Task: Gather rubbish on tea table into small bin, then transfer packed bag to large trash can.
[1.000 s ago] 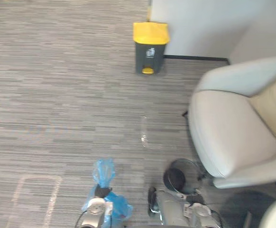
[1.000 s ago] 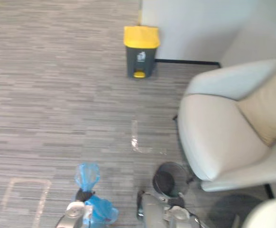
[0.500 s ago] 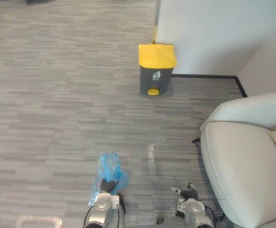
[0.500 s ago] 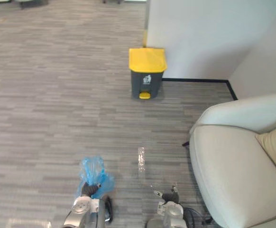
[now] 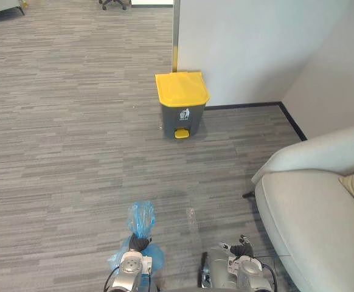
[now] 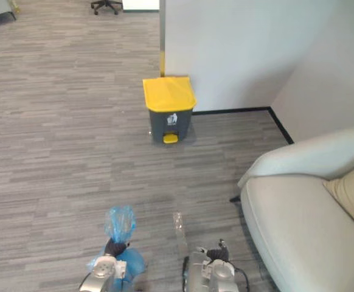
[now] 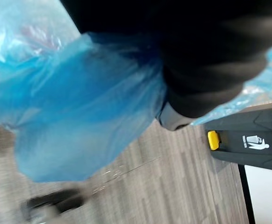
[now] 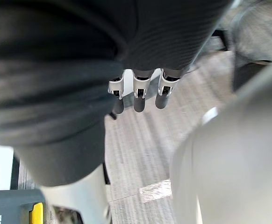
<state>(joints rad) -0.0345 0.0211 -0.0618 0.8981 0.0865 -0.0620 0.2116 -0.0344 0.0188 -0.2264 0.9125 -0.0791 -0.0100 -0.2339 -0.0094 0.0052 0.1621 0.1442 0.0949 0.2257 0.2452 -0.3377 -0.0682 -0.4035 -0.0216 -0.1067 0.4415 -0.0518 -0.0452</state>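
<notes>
Left eye view: left hand (image 5: 138, 244) low, looks clamped on neck of blue bag (image 5: 140, 218), well apart from yellow-lid bin (image 5: 181, 103) by wall. Right hand (image 8: 138, 100) w/ fingers straight, apart, near armchair (image 5: 311, 213).

Your two head views look down and forward from almost one place and share the floor (image 5: 67, 134), the yellow-lidded bin (image 5: 181, 100) and the armchair (image 5: 311, 213). The left wrist view, very near the blue bag (image 7: 80, 116), faces that bin; the right looks along its fingers (image 8: 139, 98).
</notes>
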